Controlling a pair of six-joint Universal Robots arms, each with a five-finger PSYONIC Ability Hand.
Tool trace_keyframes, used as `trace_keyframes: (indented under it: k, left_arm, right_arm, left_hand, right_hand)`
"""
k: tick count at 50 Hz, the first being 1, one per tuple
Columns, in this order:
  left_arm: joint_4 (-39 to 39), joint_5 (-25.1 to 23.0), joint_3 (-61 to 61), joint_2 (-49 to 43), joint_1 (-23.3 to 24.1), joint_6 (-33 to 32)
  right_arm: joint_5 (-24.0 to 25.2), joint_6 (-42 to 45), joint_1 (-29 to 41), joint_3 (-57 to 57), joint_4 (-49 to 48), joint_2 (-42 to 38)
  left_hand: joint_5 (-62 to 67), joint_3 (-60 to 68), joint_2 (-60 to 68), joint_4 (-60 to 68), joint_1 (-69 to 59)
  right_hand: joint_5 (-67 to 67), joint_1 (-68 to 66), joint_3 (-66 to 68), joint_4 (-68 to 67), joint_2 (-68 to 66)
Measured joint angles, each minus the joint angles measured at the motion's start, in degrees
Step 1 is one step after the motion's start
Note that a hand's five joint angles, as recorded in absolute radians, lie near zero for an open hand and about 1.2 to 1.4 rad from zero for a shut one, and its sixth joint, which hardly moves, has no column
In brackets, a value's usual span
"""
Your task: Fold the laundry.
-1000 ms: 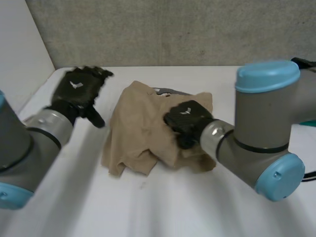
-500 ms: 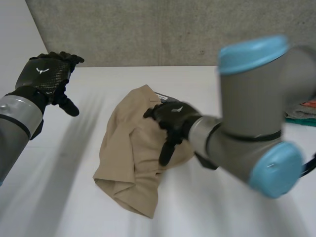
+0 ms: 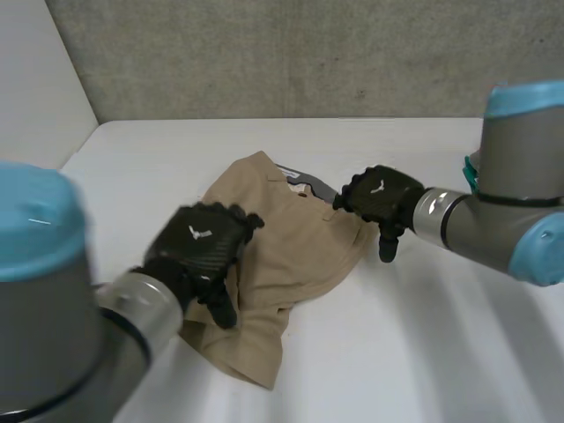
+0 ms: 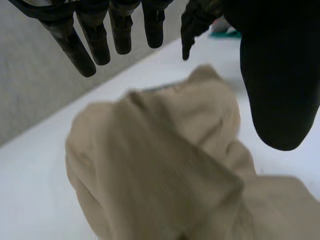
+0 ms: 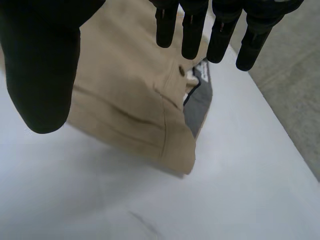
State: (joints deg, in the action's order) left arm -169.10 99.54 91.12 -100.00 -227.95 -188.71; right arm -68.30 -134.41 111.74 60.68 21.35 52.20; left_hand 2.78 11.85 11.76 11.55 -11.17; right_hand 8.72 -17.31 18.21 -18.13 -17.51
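On white table, tan garment, concrete wall

**No lettering to read**

A small white emblem is showing on the back of the left hand, and a matching one is showing on the right hand. Neither is forming a letter or a number. Nothing legible is appearing on the tan garment or its grey waistband lining.

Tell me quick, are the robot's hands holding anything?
Left hand: open, fingers straight over the tan garment, holding nothing.
Right hand: open at the tan garment's edge, holding nothing.
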Motion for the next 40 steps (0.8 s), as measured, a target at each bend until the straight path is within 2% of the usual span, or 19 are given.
trace_keyframes:
  k: [5, 7, 16, 20, 22, 24, 25, 26, 27, 28, 29, 34, 38, 40]
  left_arm:
    - [-0.6, 8.1, -4.2, -9.6, 2.7, 3.7]
    - [-0.7, 9.8, -5.7, -12.5, 3.1, 4.5]
    - [-1.8, 12.3, -10.2, -22.2, 3.4, 5.1]
    - [-3.3, 13.3, -11.0, -24.5, 3.3, 4.5]
    - [-4.2, 14.0, -11.1, -25.1, 3.2, 4.1]
    - [-4.9, 14.5, -11.2, -25.3, 3.1, 3.8]
    - [-6.1, 15.2, -11.3, -25.5, 2.9, 3.2]
    - [-6.7, 15.5, -11.3, -25.4, 2.8, 2.9]
    - [-6.9, 15.7, -11.3, -25.3, 2.7, 2.8]
    - [-7.7, 16.1, -11.4, -24.9, 2.5, 2.4]
    - [-8.3, 16.4, -11.4, -24.4, 2.3, 2.1]
    - [-9.9, 16.6, -12.1, -19.3, 0.9, 0.6]
    - [-9.3, 14.0, -13.3, -12.5, -1.2, -1.0]
    - [-8.1, 11.2, -14.4, -8.4, -2.8, -2.0]
  right_arm:
    - [1.6, 4.6, -0.3, 0.1, -5.9, -4.8]
    - [1.8, 4.8, -0.2, 0.0, -7.7, -6.1]
    - [0.9, 4.3, 1.0, -0.8, -16.9, -11.8]
    - [-0.2, 4.4, 1.2, -1.4, -21.0, -13.8]
    - [-0.7, 4.5, 1.2, -2.0, -22.9, -14.9]
    - [-1.0, 4.6, 1.2, -2.3, -23.7, -15.3]
    - [-1.2, 4.7, 1.3, -2.6, -24.3, -15.7]
    - [-1.3, 4.7, 1.3, -2.8, -24.4, -15.7]
    - [-1.4, 4.7, 1.4, -2.8, -24.4, -15.7]
    - [-1.6, 4.8, 1.4, -2.8, -24.2, -15.4]
    - [-1.7, 4.8, 1.4, -2.8, -24.0, -15.0]
    - [-2.3, 3.9, 0.9, -1.5, -20.5, -9.7]
    - [-4.0, 1.5, -0.2, -0.7, -13.7, -2.1]
    - [-5.3, -0.1, -0.9, -0.9, -8.7, 2.4]
  left_hand:
    - [0.0, 0.0, 0.0, 0.0, 0.0]
    - [0.0, 0.0, 0.0, 0.0, 0.0]
    - [0.0, 0.0, 0.0, 0.0, 0.0]
    - [2.7, 3.4, 3.6, 3.3, -4.1]
    - [10.2, 10.8, 11.2, 11.3, -13.3]
    - [11.4, 12.7, 13.1, 12.5, -14.6]
    - [29.3, 30.5, 31.6, 30.9, -31.7]
    - [35.6, 36.7, 37.0, 37.4, -36.6]
    - [35.6, 36.7, 37.0, 37.4, -36.6]
    - [47.7, 49.0, 49.2, 49.6, -46.0]
    - [52.2, 52.7, 53.1, 54.1, -51.1]
    - [54.3, 55.1, 55.6, 56.5, -53.3]
    - [54.3, 55.1, 55.6, 56.5, -53.3]
    - [54.3, 55.1, 55.6, 56.5, -53.3]
  right_hand:
    - [0.0, 0.0, 0.0, 0.0, 0.0]
    - [0.0, 0.0, 0.0, 0.0, 0.0]
    - [5.5, -6.3, 5.5, -5.6, -4.9]
    - [16.1, -18.1, 17.0, -16.6, -17.8]
    - [29.8, -30.2, 30.6, -30.6, -31.7]
    - [38.3, -38.0, 39.3, -39.4, -40.6]
    - [45.7, -44.7, 47.1, -47.4, -48.3]
    - [47.4, -45.1, 48.5, -48.9, -49.5]
    - [47.7, -45.1, 49.0, -49.4, -49.7]
    - [47.9, -45.1, 49.2, -50.0, -49.7]
    - [48.0, -45.1, 49.2, -50.1, -49.7]
    - [48.0, -45.1, 49.2, -50.3, -49.7]
    - [48.3, -45.1, 49.2, -50.3, -49.7]
    - [48.5, -45.1, 49.2, -50.3, -49.7]
